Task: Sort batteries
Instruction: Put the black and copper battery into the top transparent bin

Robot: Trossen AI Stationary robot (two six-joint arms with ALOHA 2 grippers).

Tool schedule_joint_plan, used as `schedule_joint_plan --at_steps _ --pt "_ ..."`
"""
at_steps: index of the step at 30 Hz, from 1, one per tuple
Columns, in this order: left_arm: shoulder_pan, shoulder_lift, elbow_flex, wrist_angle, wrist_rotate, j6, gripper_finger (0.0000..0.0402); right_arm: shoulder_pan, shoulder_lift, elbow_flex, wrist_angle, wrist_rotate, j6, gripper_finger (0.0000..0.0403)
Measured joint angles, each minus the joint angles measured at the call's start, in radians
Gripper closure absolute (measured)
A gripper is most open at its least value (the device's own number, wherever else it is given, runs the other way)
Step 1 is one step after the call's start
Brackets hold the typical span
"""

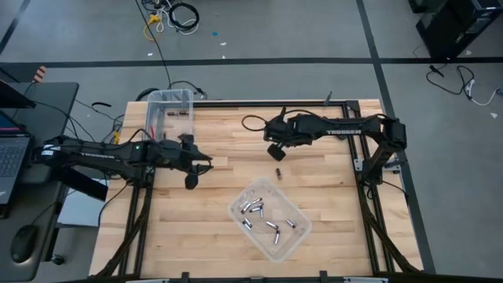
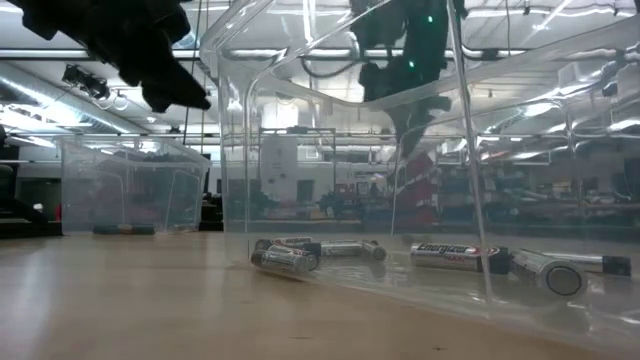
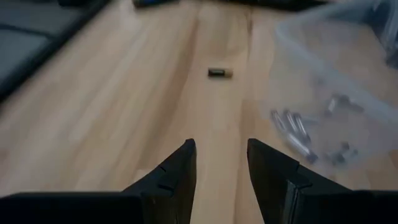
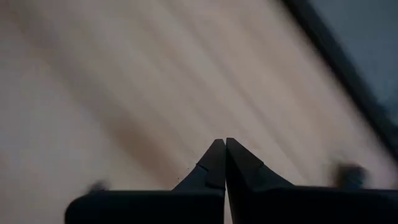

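Note:
Several small silvery and dark batteries (image 1: 263, 214) lie in a clear bin (image 1: 295, 236) near the table's front middle; the low view shows them on the bin's floor (image 2: 300, 255). One dark battery (image 1: 277, 170) lies alone on the wood, also seen in the left wrist view (image 3: 219, 73). My left gripper (image 3: 221, 155) hovers open left of that battery, with nothing between its fingers. My right gripper (image 4: 224, 155) is shut and holds nothing; it hangs above the wood just beyond the lone battery (image 1: 275, 149).
A second clear bin (image 1: 169, 110) stands at the far left edge with a few small things inside. Bare wood lies between the two bins. A black frame rail (image 1: 346, 102) runs along the table's far and right edges. A laptop (image 1: 12, 153) sits off the table's left.

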Motion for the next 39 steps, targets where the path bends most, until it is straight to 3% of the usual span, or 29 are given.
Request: schedule_joint_plan --at_steps 3,11,16,20,23,30,32,35,39 --pt "-0.017 0.0 0.0 -0.045 0.01 -0.015 0.0259 0.015 -0.006 0.02 0.073 -0.101 -0.032 0.0403" --pt "-0.049 0.0 0.0 -0.158 -0.028 0.007 0.0265 0.035 -0.008 0.024 0.476 -0.162 -0.036 0.0403" --pt "-0.09 0.01 0.0 -0.282 -0.017 -0.013 0.0302 0.035 -0.025 0.024 0.559 -0.373 -0.084 0.0402" --pt "-0.124 0.027 0.0 -0.265 -0.015 -0.005 0.0322 0.035 -0.031 0.024 0.565 -0.542 -0.093 0.0402" --pt "-0.138 0.051 0.0 -0.217 -0.017 0.048 0.0324 0.037 -0.034 0.023 0.601 -0.601 -0.102 0.0402" --pt "-0.144 0.125 -0.001 -0.162 -0.028 0.093 0.0325 0.03 -0.041 0.025 1.076 -0.665 -0.104 0.0402" --pt "-0.145 0.142 -0.001 -0.171 -0.027 0.074 0.0325 0.036 -0.054 0.024 1.092 -0.738 -0.158 0.0402" --pt "-0.15 0.174 -0.001 -0.159 -0.026 0.063 0.0325 0.065 -0.083 0.024 0.949 -0.832 -0.314 0.0401" --pt "-0.15 0.236 -0.001 -0.039 -0.075 0.072 0.0325 0.118 -0.095 0.023 0.705 -0.769 -0.385 0.0402"
